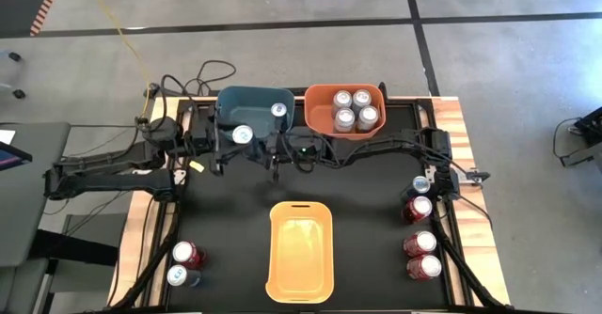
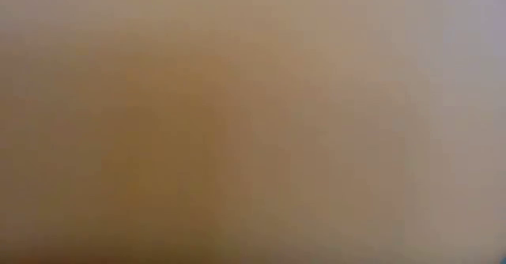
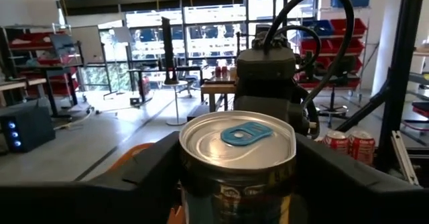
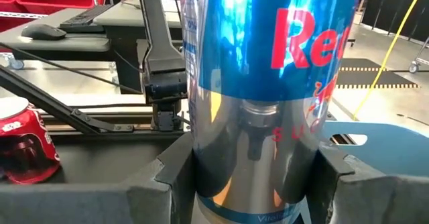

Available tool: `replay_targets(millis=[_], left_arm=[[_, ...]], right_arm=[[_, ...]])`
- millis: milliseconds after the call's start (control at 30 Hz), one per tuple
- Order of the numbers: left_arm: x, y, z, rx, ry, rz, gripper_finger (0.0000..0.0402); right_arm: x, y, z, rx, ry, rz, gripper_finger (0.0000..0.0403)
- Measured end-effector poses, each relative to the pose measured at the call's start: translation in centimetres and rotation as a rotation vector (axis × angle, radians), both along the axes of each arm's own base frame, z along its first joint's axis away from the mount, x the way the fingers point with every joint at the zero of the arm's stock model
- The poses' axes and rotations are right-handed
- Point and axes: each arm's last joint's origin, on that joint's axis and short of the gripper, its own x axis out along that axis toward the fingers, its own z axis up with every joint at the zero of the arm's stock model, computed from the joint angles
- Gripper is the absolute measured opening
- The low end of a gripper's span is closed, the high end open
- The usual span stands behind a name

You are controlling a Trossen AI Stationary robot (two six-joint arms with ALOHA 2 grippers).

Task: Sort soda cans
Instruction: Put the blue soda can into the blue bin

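Note:
A blue-and-silver soda can stands upright in the air by the near rim of the blue bin, between my two grippers. My left gripper reaches in from the table's left and is shut on the can just below its silver top. From the right, my right gripper is shut on the lower part of the same can. Another can stands in the blue bin. Four silver cans stand in the orange bin. The low view shows only blur. My left gripper pinches the can's upper wall between its two fingers, just under the top rim. The fingers come in about level from the table's left. The can stands upright, clear of the table. My right gripper pinches the can's lower silver part between its two fingers. They come in about level from the table's right. The can rises upright above the fingers, its lettering right way up.
An empty yellow bin lies near the front middle. A blue can and three red cans stand along the right edge. At the front left stand a red can and a blue can.

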Motion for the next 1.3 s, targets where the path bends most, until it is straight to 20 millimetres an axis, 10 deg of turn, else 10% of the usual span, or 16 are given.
replay_targets(millis=[433, 1000, 1300], left_arm=[[0.0, 0.3, -0.4, 0.044, 0.054, 0.121, 0.023], [0.8, 2.8, -3.6, 0.071, 0.042, 0.28, 0.023], [2.8, 6.3, -7.1, 0.044, 0.11, 0.346, 0.023]], right_arm=[[-0.7, -0.4, 0.6, -0.023, 0.063, -0.046, 0.0298], [-11.4, 0.6, 10.2, 0.002, 0.312, -0.312, 0.0305], [-14.3, 2.5, 12.2, -0.027, 0.311, -0.442, 0.0306]])
